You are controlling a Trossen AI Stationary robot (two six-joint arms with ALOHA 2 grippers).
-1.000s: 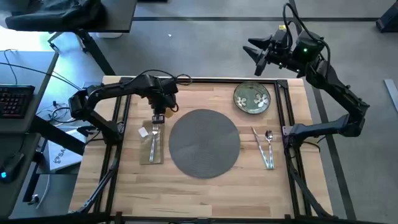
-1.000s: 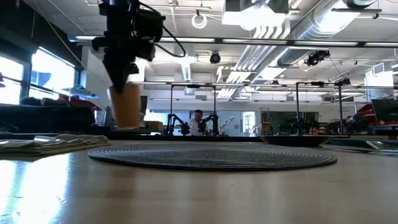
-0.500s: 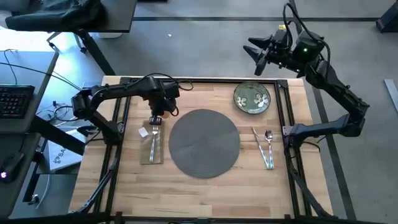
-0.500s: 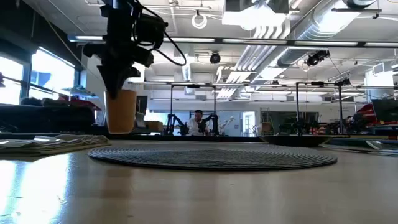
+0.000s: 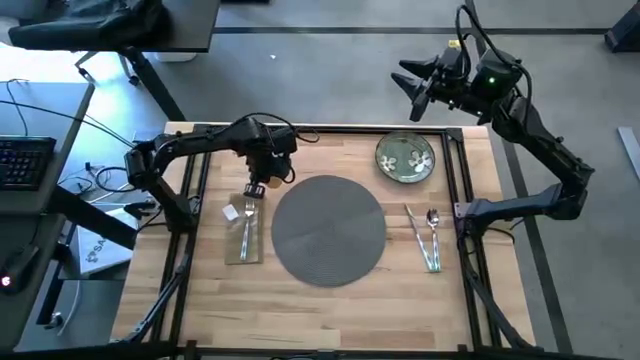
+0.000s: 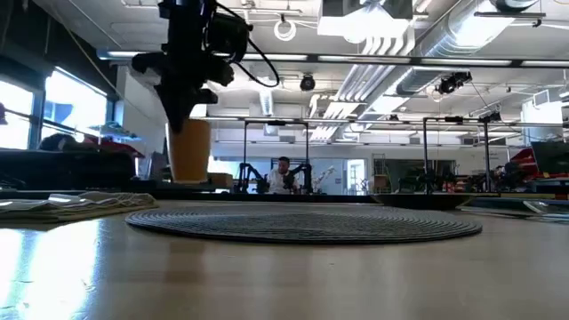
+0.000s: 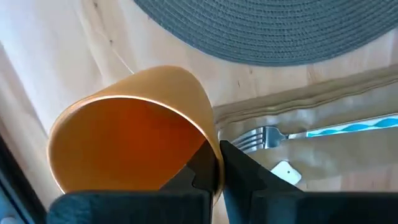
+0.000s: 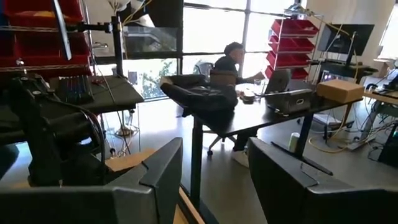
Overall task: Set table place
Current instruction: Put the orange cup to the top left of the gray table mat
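Note:
My left gripper (image 5: pixel 260 184) is shut on the small orange cup (image 6: pixel 188 149), just off the far left rim of the round dark-grey placemat (image 5: pixel 328 229). Below the cup, the beige napkin (image 5: pixel 244 232) lies flat on the table with the fork (image 7: pixel 261 138) on it. The green flowered plate (image 5: pixel 406 158) rests on the table at the far right. The knife and spoon (image 5: pixel 425 238) lie right of the placemat. My right gripper (image 5: pixel 415 85) hangs open, raised beyond the table's far edge. My left gripper holds the cup by its rim (image 7: pixel 214 149), one finger inside the cup and one outside against the wall. The fingers come from above, pointing down. The cup hangs upright below them, its mouth up, its base a little clear of the table.
The black metal frame (image 5: pixel 452 170) runs along the table's edges. A small white tag (image 7: pixel 286 171) lies on the napkin beside the fork. Bare wood (image 5: pixel 330 315) lies nearer than the placemat. A grey desk with a keyboard (image 5: pixel 25 160) stands left of the table.
My left gripper has dipped slightly with the cup, then risen and gone a little toward the table's right edge, toward the placemat. The cup has stayed upright in the hold.

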